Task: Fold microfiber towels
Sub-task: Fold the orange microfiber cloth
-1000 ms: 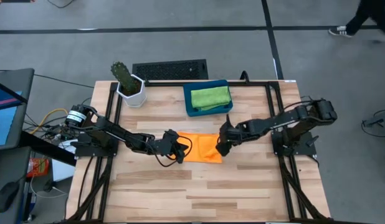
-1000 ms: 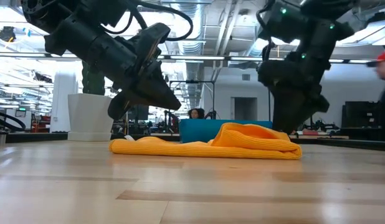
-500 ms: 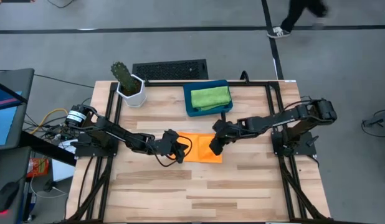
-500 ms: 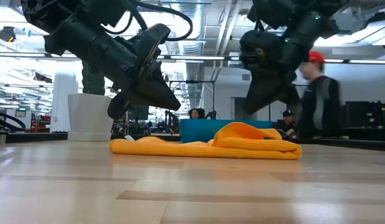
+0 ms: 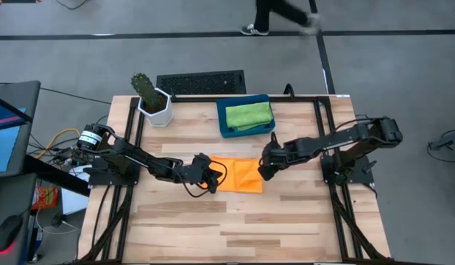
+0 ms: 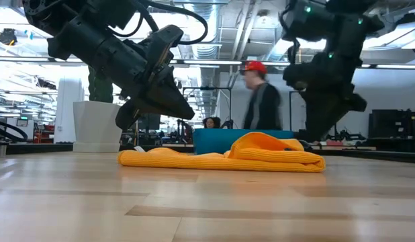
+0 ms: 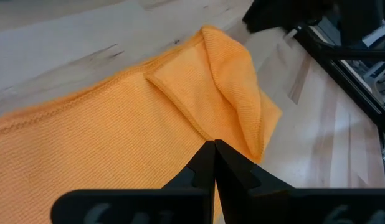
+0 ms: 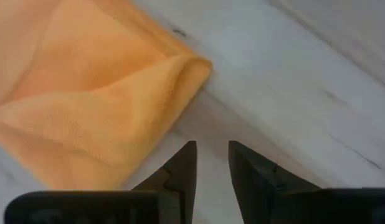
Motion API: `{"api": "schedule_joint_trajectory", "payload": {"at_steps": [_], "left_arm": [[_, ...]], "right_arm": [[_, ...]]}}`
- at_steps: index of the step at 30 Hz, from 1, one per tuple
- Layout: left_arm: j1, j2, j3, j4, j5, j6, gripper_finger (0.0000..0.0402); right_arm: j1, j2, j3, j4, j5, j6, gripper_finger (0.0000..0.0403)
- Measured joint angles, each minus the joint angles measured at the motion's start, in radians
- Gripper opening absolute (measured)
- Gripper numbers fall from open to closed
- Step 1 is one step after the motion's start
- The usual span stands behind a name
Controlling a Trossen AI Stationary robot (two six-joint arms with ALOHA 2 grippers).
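Note:
An orange towel point(image 5: 238, 177) point(image 6: 221, 158) lies on the table's middle, its right part doubled over into a raised fold point(image 7: 236, 87) point(image 8: 118, 81). My left gripper point(image 5: 215, 179) point(image 7: 214, 155) is shut and hangs slanting over the towel's left part; in the low view its tip point(image 6: 191, 115) stands above the cloth. My right gripper point(image 5: 263, 173) point(image 8: 212, 158) points down beside the towel's right edge, over bare wood, fingers a little apart with nothing between them. A green towel point(image 5: 248, 115) lies in the blue tray point(image 5: 221, 129).
The blue tray stands at the table's far middle. A cactus in a white pot point(image 5: 152, 103) is at the far left corner. Bare wood point(image 5: 242, 221) stretches across the near half. A person point(image 6: 261, 101) walks past in the room behind.
My right gripper rose and swung toward the table's left over the towel's folded part, then came back toward the right and stands beside the towel's right edge. The towel lies as before.

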Motion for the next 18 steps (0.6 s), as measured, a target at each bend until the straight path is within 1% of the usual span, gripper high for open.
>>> {"api": "schedule_joint_trajectory", "payload": {"at_steps": [2,6,9,14,18], "left_arm": [[0.000,0.000,0.000,0.000,0.000,0.000,0.0000],[0.000,0.000,0.000,0.001,0.000,-0.001,0.0000],[0.000,0.000,0.000,0.002,0.001,-0.008,0.0000],[0.000,0.000,0.000,0.002,0.001,-0.024,0.0000],[0.000,0.000,0.000,0.004,0.002,-0.025,0.0000]], "right_arm": [[0.005,0.032,-0.006,0.056,-0.009,-0.009,0.0118],[0.003,0.105,-0.005,0.214,-0.071,-0.036,0.0116],[-0.017,0.128,0.034,0.284,-0.122,-0.066,0.0116],[-0.051,0.130,0.153,0.303,-0.110,-0.177,0.0116],[-0.077,0.129,0.190,0.378,-0.095,-0.291,0.0116]]}}
